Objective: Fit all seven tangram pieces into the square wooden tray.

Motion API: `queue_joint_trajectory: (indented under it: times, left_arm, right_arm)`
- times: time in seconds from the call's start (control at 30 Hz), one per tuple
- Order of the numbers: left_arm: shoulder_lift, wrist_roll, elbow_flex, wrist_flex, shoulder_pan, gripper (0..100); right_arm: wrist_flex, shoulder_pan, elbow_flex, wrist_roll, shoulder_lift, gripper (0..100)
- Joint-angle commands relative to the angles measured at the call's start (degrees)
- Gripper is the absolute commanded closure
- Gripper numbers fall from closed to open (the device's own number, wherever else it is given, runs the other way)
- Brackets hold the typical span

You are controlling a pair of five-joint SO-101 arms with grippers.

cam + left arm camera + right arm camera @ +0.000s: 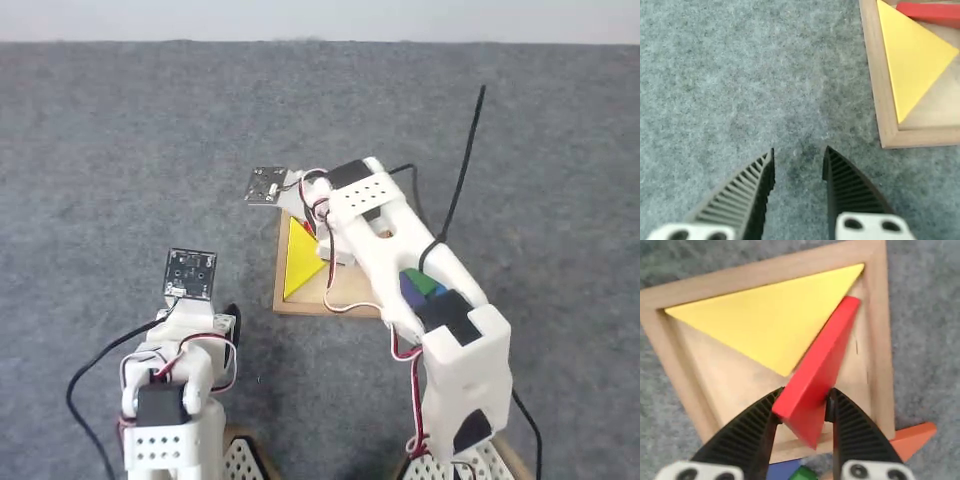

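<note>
On the grey felt table (120,150) we log the square wooden tray (765,271) at centre, with the right arm (390,240) stretched over it and the left arm (175,400) drawn back near its base. The left gripper (799,152) hangs over bare felt just beside a tray corner, fingers apart, holding nothing. The yellow triangle (775,315) lies flat in the tray, its long side along one rim. The right gripper (806,392) is clamped on the red piece (820,375).

Risk, as we judge it: the red piece looks tilted and touches the yellow's edge. If let go like this it could stay propped on the yellow or wedge against the rim, and pressing down could shove the yellow out of place.

The red piece's long axis runs from the fingers to the tray corner at the yellow's tip, far end pointing into that corner. An orange piece (912,437), a blue piece (782,471) and a green piece (802,474) lie outside the tray, close to its rim.
</note>
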Motion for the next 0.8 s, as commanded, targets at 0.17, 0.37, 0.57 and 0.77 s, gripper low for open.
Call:
queue_joint_trajectory:
  times: [0.17, 0.37, 0.57, 0.77]
  left_arm:
    - [-1.58, -0.35, -0.48, 0.53, 0.09, 85]
    - [-1.58, -0.35, -0.48, 0.53, 0.09, 85]
    - [-1.58, -0.35, -0.48, 0.53, 0.09, 85]
    - [-1.58, -0.35, -0.48, 0.53, 0.09, 85]
  right_arm:
    - [4.18, -1.98, -0.53, 0.44, -6.2, 87.2]
    - [6.55, -1.98, -0.26, 0.44, -7.69, 87.2]
    - [8.48, -1.71, -0.53, 0.44, -8.13, 87.2]
    - [8.13, -1.54, 1.05, -9.85, -9.45, 94.9]
